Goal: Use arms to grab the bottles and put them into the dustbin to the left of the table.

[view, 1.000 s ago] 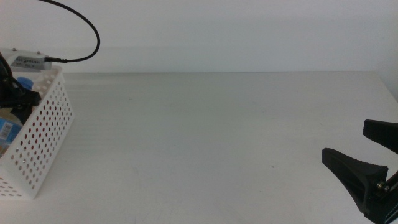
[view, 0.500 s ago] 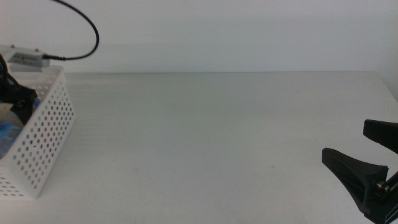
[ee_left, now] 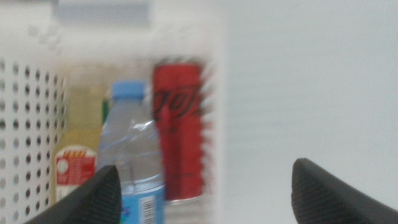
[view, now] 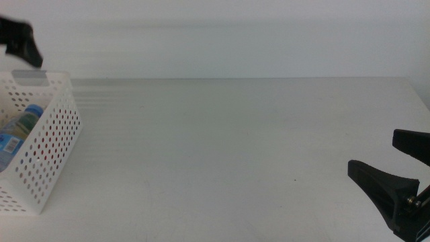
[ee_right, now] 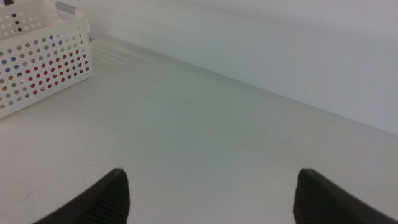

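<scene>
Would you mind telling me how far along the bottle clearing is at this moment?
Done: the blue-capped water bottle, red drink can and bottle of pale yellow liquid all lie in the white perforated plastic dustbin. In hand: nothing; the left gripper is open above it, the right gripper waits open. Left: no bottle shows on the white-grey table.

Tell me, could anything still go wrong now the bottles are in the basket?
Maybe. The left gripper, jaws open and empty, hangs just above the dustbin; a careless swing might bump its rim. The water bottle, yellow bottle and red can lie packed side by side, so a knock could jostle them. The right gripper waits open at the table's right edge.
</scene>
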`<control>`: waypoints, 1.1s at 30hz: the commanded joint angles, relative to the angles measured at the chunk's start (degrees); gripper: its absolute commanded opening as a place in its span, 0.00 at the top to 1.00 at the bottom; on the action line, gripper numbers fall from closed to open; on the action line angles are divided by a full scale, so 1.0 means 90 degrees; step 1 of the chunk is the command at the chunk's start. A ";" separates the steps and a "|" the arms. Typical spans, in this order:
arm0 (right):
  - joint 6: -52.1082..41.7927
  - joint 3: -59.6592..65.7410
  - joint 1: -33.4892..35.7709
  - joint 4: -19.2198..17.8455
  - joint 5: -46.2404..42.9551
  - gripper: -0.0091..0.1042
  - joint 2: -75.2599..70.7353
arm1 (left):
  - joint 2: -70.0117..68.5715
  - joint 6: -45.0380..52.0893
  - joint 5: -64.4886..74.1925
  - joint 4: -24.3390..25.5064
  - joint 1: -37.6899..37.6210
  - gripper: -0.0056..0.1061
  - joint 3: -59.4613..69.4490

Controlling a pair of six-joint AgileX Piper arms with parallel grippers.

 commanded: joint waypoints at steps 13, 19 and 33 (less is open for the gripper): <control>-0.0059 -0.0191 0.0010 -0.0044 -0.0445 0.27 -0.0009 | -0.2909 -0.0225 -0.1776 -0.0324 -0.1429 0.14 0.1470; -0.0059 -0.0191 0.0010 -0.0044 -0.0445 0.27 -0.0009 | -0.4049 -0.0210 -0.2967 -0.0332 -0.1746 0.14 0.2915; -0.0059 -0.0191 0.0010 -0.0044 -0.0445 0.27 -0.0009 | -0.4855 -0.0258 -0.4670 -0.0473 -0.1773 0.14 0.4502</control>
